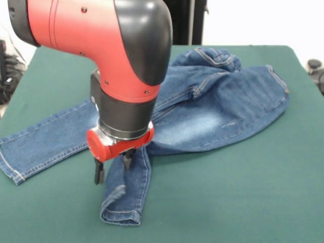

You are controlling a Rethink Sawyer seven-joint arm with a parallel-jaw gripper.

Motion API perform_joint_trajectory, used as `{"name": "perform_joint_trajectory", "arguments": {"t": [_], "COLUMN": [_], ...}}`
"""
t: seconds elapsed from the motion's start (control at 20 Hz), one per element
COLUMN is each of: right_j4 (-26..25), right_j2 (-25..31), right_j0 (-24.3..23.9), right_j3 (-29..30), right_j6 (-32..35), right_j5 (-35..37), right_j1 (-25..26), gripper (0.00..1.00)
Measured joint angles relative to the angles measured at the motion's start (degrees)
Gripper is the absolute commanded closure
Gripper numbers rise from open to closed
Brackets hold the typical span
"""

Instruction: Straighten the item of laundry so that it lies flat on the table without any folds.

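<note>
The small blue jeans [212, 104] lie crumpled across the middle of the dark green table [243, 197]. The waistband [215, 55] is bunched up at the far side. One leg [45, 139] stretches flat toward the left edge. The other leg [126, 190] is bent partway down and runs toward the near edge, its cuff [120, 215] folded. A faded whitish patch [202, 124] shows on the thigh. My gripper [112, 169] points straight down, open, low over the bent leg's left edge: one finger [98, 174] is over bare table, the other [126, 162] over the denim.
The red and black arm [101, 45] fills the upper left and hides part of the jeans behind it. Dark cables [6, 66] lie off the table's left side. A dark object [316, 68] sits off the right corner. A black stand [187, 20] rises behind the table.
</note>
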Motion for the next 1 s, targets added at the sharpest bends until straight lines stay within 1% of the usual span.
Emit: {"name": "perform_joint_trajectory", "arguments": {"t": [0.35,0.6,1.0], "right_j4": [0.13,1.18,1.3], "right_j2": [-2.14,-3.11,-3.12], "right_j0": [0.0,-0.24,-3.24], "right_j3": [-1.04,-2.09,-5.21], "right_j6": [0.01,0.01,0.01], "right_j5": [0.01,0.01,0.02], "right_j1": [0.2,0.74,3.65], "gripper": [0.0,0.0,0.0]}}
